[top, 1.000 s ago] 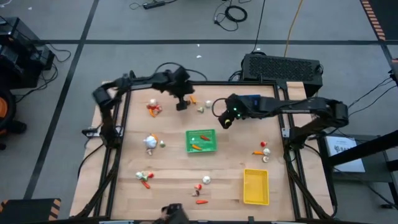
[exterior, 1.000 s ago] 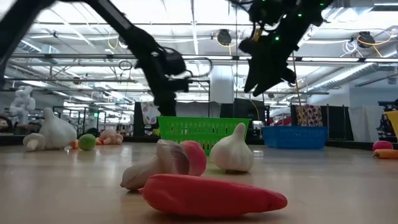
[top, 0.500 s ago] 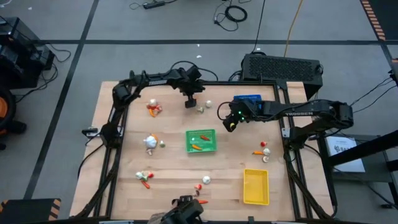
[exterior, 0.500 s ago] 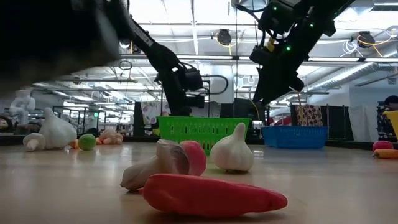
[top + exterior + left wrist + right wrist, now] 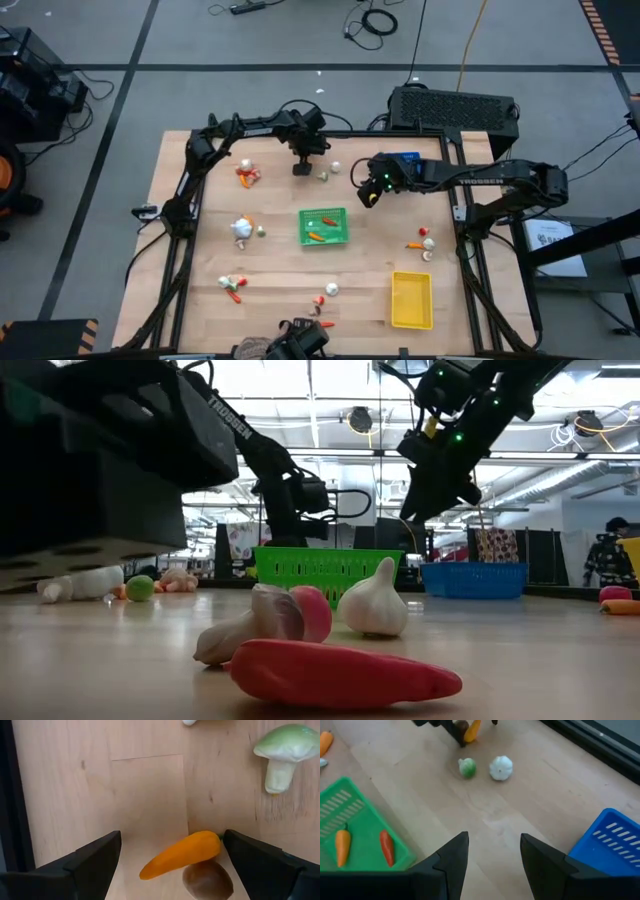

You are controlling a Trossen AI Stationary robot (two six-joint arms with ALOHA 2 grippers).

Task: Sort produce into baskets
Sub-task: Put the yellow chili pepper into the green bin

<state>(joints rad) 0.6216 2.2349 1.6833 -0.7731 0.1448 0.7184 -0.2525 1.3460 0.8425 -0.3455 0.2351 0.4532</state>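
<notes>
Produce lay scattered over the wooden table [image 5: 270, 285] around the green basket [image 5: 324, 226], which we took as our landmark at the table's middle. We found the left gripper [image 5: 300, 166] beyond that basket's far left corner, its fingers [image 5: 92, 857] spread wide and clamped on nothing. In the left wrist view an orange pepper [image 5: 182, 852] lay on the wood between those fingers, resting against a brown round piece [image 5: 207, 881]; a pale green mushroom [image 5: 281, 755] lay apart from both, farther out.

We noted the right gripper [image 5: 366, 195] raised above the table just beyond the green basket's far right corner, its fingers [image 5: 447, 855] parted and empty. Bare wood showed between them in the right wrist view; a green piece [image 5: 467, 767] and a white garlic bulb [image 5: 500, 767] lay side by side farther off, toward the left gripper.

Inside the green basket we recorded an orange piece [image 5: 342, 845] and a red piece [image 5: 386, 847]. The blue basket [image 5: 400, 160] stood beyond the green one, to the right, behind the right gripper. The yellow basket [image 5: 411, 300] stood nearer the front edge than the green one, also to the right.
</notes>
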